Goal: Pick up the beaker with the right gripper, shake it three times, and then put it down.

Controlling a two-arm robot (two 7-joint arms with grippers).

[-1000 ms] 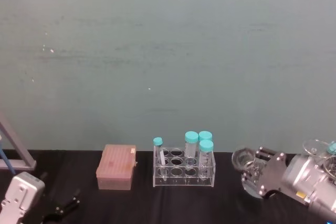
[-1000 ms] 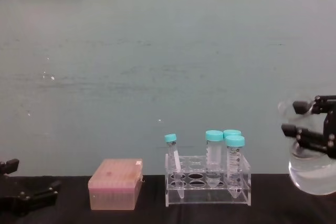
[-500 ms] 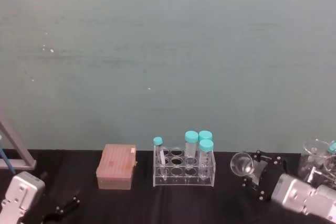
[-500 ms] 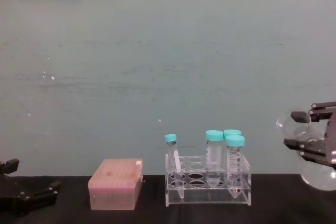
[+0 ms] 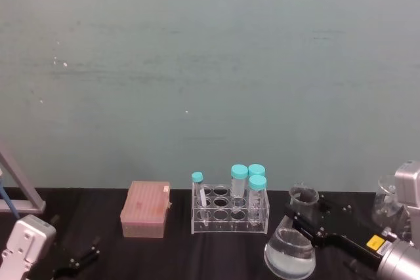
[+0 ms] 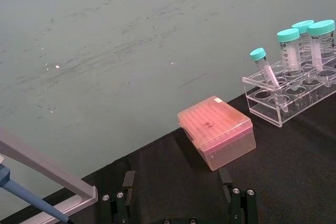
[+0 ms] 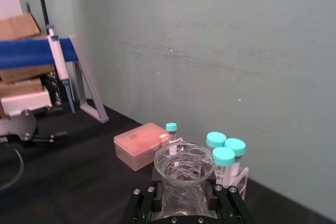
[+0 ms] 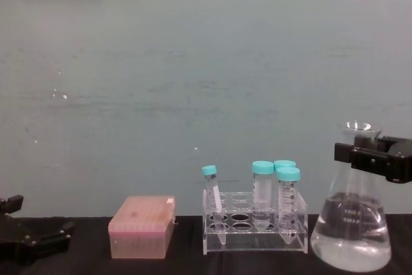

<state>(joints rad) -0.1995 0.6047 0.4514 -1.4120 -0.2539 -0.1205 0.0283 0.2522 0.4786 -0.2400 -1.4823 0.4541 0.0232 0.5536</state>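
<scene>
The beaker (image 8: 351,230), a clear conical flask with liquid in its wide base, stands upright at the right, just right of the tube rack. My right gripper (image 8: 360,156) is shut on its narrow neck below the flared rim. The head view shows the beaker (image 5: 290,254) low over the black table with the right gripper (image 5: 300,214) reaching in from the right. I cannot tell whether its base touches the table. In the right wrist view the beaker's rim (image 7: 184,161) sits between the black fingers (image 7: 148,201). My left gripper (image 6: 178,192) rests open at the near left.
A clear rack (image 5: 230,213) with teal-capped tubes (image 5: 239,172) stands mid-table, a pink box (image 5: 146,209) to its left. A slanted grey stand (image 5: 16,188) is at the far left, more glassware (image 5: 394,195) at the far right. The teal wall runs close behind.
The beaker, tilted with its neck toward the left half a second ago, now stands upright, lower and farther left. The right gripper turned with it. The left arm has not moved.
</scene>
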